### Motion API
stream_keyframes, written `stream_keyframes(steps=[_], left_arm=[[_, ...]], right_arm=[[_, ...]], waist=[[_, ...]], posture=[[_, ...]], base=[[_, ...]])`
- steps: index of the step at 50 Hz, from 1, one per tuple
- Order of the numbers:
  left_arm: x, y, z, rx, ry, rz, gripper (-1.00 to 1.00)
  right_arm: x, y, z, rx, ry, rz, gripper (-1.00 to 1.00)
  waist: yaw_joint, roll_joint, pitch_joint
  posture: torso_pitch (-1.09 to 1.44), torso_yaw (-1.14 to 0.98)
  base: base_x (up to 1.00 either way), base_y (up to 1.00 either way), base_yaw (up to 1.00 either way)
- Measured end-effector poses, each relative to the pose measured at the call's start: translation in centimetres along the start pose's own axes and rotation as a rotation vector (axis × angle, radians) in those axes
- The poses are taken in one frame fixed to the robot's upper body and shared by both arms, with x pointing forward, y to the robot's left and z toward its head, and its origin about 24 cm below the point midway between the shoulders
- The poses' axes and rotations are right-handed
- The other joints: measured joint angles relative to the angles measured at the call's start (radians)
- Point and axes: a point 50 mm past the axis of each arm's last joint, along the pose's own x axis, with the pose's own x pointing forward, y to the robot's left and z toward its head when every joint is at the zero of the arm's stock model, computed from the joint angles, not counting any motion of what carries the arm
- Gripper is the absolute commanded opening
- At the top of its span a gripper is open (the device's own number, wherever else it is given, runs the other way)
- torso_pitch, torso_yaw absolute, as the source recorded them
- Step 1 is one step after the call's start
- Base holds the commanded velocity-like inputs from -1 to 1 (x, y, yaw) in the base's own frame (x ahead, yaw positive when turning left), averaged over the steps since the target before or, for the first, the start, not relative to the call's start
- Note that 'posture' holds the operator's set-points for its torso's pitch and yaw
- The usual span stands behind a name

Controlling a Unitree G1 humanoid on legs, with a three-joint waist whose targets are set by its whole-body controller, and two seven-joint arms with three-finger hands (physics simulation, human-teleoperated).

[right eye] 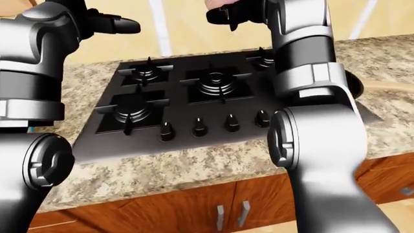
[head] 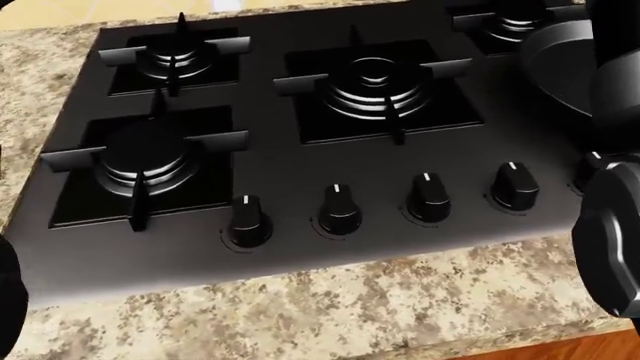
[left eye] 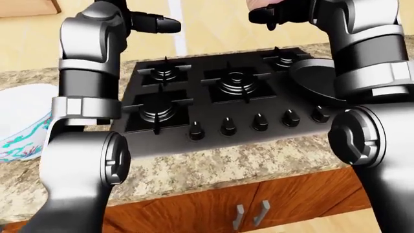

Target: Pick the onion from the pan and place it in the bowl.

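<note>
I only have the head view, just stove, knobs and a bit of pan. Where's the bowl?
Observer: The bowl stands on the counter, left of the stove in the left-eye view.
Operator: Is the onion in the pan?
Observer: The pan looks empty. A pale pink thing, probably the onion, is at the right hand, high above the stove.
Operator: And the left hand?
Observer: The left hand is raised too, with nothing in it.
</note>
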Motion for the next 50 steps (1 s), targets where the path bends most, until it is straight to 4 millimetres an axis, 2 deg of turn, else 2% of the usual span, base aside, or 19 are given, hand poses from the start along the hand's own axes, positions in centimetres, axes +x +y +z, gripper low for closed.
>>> stream_keyframes(steps=[1, 3, 6, 15, 18, 19, 22, 24, 30, 33, 34, 35, 38, 46, 48, 50], left_arm=[[0.0, 0.1, 0.0, -0.001, -0.001, 0.002, 1.0], [0.1, 0.5, -0.5, -0.002, 0.014, 0.016, 1.0], [0.2, 0.8, -1.2, -0.001, 0.051, 0.032, 1.0], [0.1, 0.6, -0.9, -0.002, 0.034, 0.026, 1.0], [0.1, 0.5, -0.6, -0.002, 0.022, 0.024, 1.0], [0.1, 0.2, -0.6, 0.0, 0.018, 0.017, 1.0], [0.2, -0.5, -1.3, 0.004, 0.043, -0.011, 1.0], [0.2, -0.4, -1.3, 0.0, 0.051, -0.011, 1.0], [0.1, -0.2, -0.5, -0.001, 0.016, 0.0, 1.0], [0.0, -0.2, -0.4, 0.0, 0.013, -0.002, 1.0], [0.0, 0.0, -0.4, -0.001, 0.013, 0.004, 1.0], [0.1, 0.3, -0.6, -0.002, 0.017, 0.012, 1.0], [0.2, 0.7, -1.3, -0.001, 0.052, 0.031, 1.0], [0.0, 0.4, -0.3, 0.002, 0.02, 0.023, 1.0], [0.0, 0.4, -0.3, 0.003, 0.017, 0.023, 1.0], [0.0, 0.3, -0.2, 0.003, 0.012, 0.023, 1.0]], right_arm=[[0.0, 0.0, 0.2, -0.001, -0.005, 0.001, -1.0], [0.1, 0.6, 0.0, -0.003, -0.005, 0.018, -1.0], [0.3, 0.9, -0.4, 0.003, 0.014, 0.037, -1.0], [0.0, 0.6, 0.5, -0.002, -0.021, 0.024, -1.0], [0.0, 0.5, 0.5, -0.001, -0.021, 0.022, -1.0], [-0.1, 0.3, 0.3, 0.001, -0.019, 0.015, -1.0], [0.0, -0.2, -0.5, 0.01, 0.014, -0.002, -1.0], [0.0, -0.2, -0.5, 0.008, 0.018, -0.004, -1.0], [-0.1, -0.2, -0.1, 0.006, 0.003, -0.001, -1.0], [-0.1, -0.1, 0.0, 0.004, 0.001, -0.001, -1.0], [-0.1, 0.1, 0.2, 0.002, -0.004, 0.003, -1.0], [0.0, 0.4, 0.1, 0.0, -0.005, 0.013, -1.0], [0.2, 0.9, -0.2, 0.001, 0.014, 0.037, -1.0], [-0.3, 0.4, 1.1, -0.007, -0.03, 0.02, -1.0], [-0.3, 0.4, 1.1, -0.007, -0.034, 0.023, -1.0], [-0.2, 0.4, 1.0, -0.005, -0.031, 0.023, -1.0]], waist=[[0.0, 0.024, -0.003], [0.009, 0.005, 0.004], [0.008, -0.004, 0.002], [0.004, -0.088, 0.001], [0.006, -0.137, -0.004], [-0.001, -0.125, 0.0], [-0.002, -0.119, -0.005], [0.004, -0.105, -0.006], [0.006, -0.038, 0.003], [-0.001, 0.014, 0.001], [-0.001, 0.017, 0.0], [0.005, 0.005, 0.005], [0.008, -0.005, 0.006], [0.002, -0.072, -0.001], [0.005, -0.092, -0.002], [0.007, -0.123, -0.002]], posture=[[0.0, 0.0], [0.0, 0.0], [0.0, 0.0], [0.0, 0.0], [0.0, 0.0], [0.0, 0.0], [0.0, 0.0], [0.0, 0.0], [0.0, 0.0], [0.0, 0.0], [0.0, 0.0], [0.0, 0.0], [0.0, 0.0], [0.0, 0.0], [0.0, 0.0], [0.0, 0.0]], base=[[0.0, 0.12, 0.0], [0.0, 0.11, 0.0], [0.0, 0.12, 0.0], [0.0, 0.12, 0.0], [0.0, 0.11, 0.0], [0.0, 0.12, 0.0], [0.0, 0.11, 0.0], [0.0, 0.11, 0.0], [0.0, 0.11, 0.0], [0.0, 0.12, 0.0], [0.0, 0.12, 0.0], [0.0, 0.11, 0.0], [0.0, 0.12, 0.0], [0.0, 0.11, 0.0], [0.0, 0.11, 0.0], [0.0, 0.11, 0.0]])
